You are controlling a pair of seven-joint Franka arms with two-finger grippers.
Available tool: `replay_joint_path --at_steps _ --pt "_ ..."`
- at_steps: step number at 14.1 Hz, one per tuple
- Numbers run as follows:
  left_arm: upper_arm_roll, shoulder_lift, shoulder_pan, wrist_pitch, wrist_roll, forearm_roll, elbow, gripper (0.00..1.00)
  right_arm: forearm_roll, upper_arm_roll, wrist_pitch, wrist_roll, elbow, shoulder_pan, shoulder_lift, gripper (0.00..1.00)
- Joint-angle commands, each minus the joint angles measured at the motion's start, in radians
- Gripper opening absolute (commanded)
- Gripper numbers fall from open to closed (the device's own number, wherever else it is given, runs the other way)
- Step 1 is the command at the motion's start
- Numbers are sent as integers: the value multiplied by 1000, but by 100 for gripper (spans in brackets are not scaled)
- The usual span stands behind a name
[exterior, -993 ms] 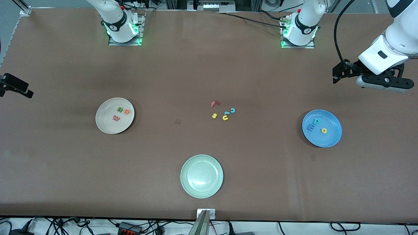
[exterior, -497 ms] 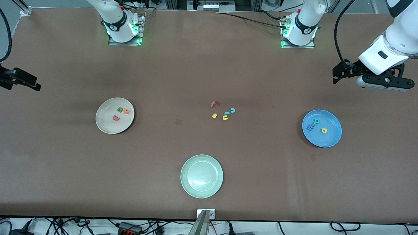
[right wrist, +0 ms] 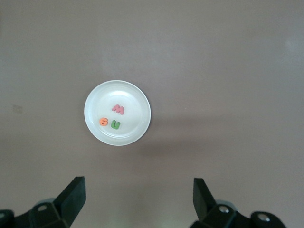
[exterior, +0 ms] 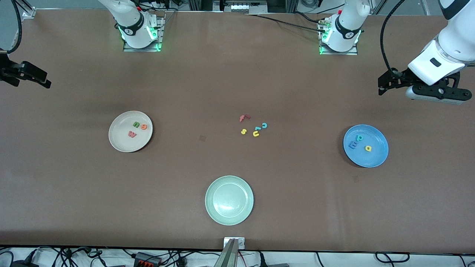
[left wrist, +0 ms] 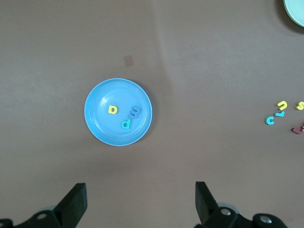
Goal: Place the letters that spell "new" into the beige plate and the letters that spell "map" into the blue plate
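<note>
The beige plate [exterior: 122, 142] [right wrist: 135, 102] holds the green n [exterior: 136, 124], orange e [exterior: 143, 127] and red w [exterior: 132, 134]. On the blue plate [exterior: 375, 157] [left wrist: 97, 126] lie the blue m [exterior: 352, 145], teal p [exterior: 359, 138] and yellow a [exterior: 368, 148]. My right gripper [exterior: 37, 78] [right wrist: 137, 197] hangs open and empty high over the right arm's end of the table, apart from the beige plate. Over the left arm's end, my left gripper [exterior: 384, 84] [left wrist: 141, 199] is likewise open and empty, above bare table beside the blue plate.
A small cluster of loose letters lies mid-table: red f [exterior: 243, 118], teal c [exterior: 264, 125], yellow s [exterior: 243, 131], yellow u [exterior: 255, 134]. A pale green plate [exterior: 229, 218] sits nearer the front camera. The arm bases stand along the table's back edge.
The right gripper has come further into the front view and shifted toward the bases' side of the table. The left gripper has barely moved. Letters and plates are unchanged.
</note>
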Motion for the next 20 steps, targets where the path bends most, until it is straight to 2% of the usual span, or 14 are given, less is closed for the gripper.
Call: replay_joint_path --at_steps 1,4,8,20 --pt "-1 15 -1 -19 -10 -24 37 100 -19 20 -5 -13 -28 -14 -28 100" --pt "-1 18 -1 -20 -12 -24 48 100 -16 20 -5 -5 -26 -14 -32 100" --pt "1 82 -18 -54 -15 -21 141 100 -16 23 -5 -2 -26 -13 -33 100" --pt "-1 82 -20 -68 -16 -21 143 100 -16 21 0 -13 -25 -14 -31 100"
